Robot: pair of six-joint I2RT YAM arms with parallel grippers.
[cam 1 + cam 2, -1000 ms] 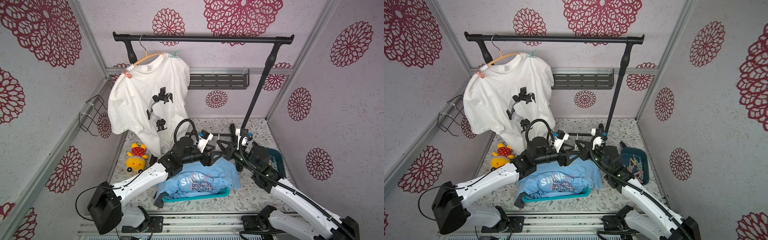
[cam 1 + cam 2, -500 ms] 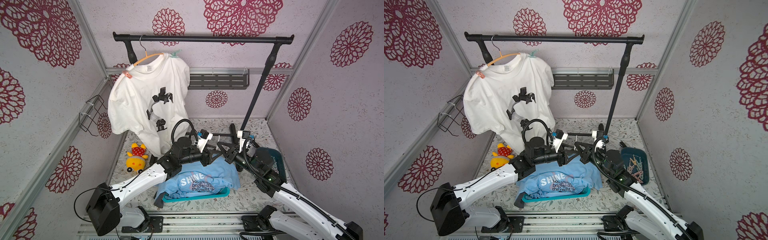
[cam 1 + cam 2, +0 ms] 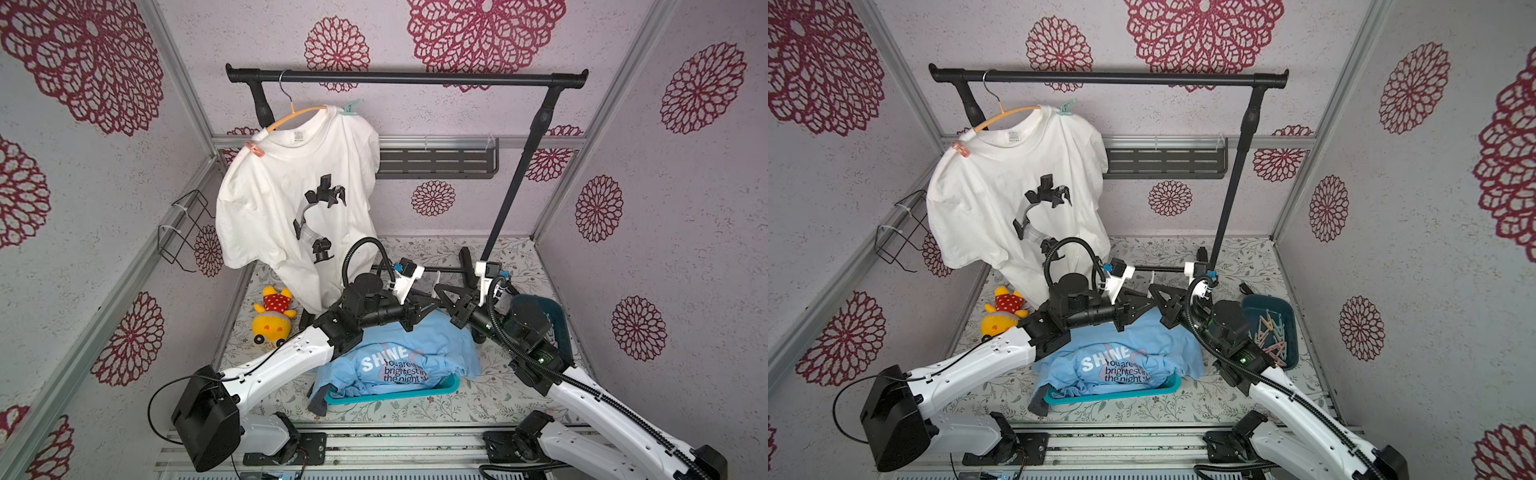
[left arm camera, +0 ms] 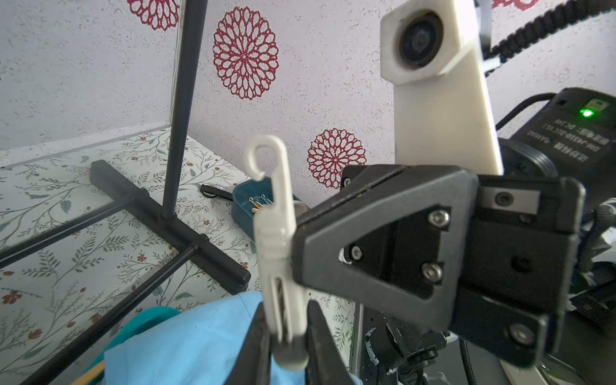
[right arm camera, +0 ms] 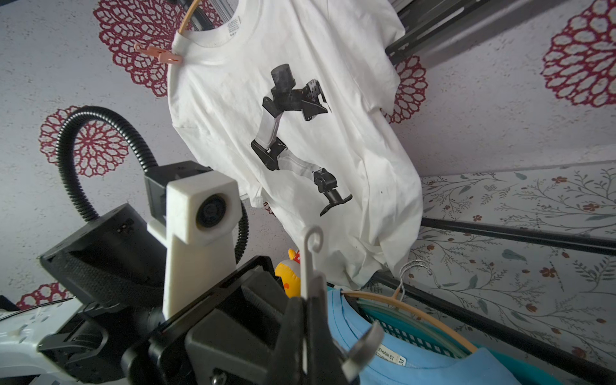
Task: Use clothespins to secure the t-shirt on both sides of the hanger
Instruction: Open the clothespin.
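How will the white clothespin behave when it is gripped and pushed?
The white clothespin looks stiff: straight though pinched at two places. Probably light, being slim plastic. Its smooth, narrow sides might let it twist between the fingers.

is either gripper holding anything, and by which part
The right gripper pinches the white clothespin at mid-body. The left gripper grips the end opposite its hook.
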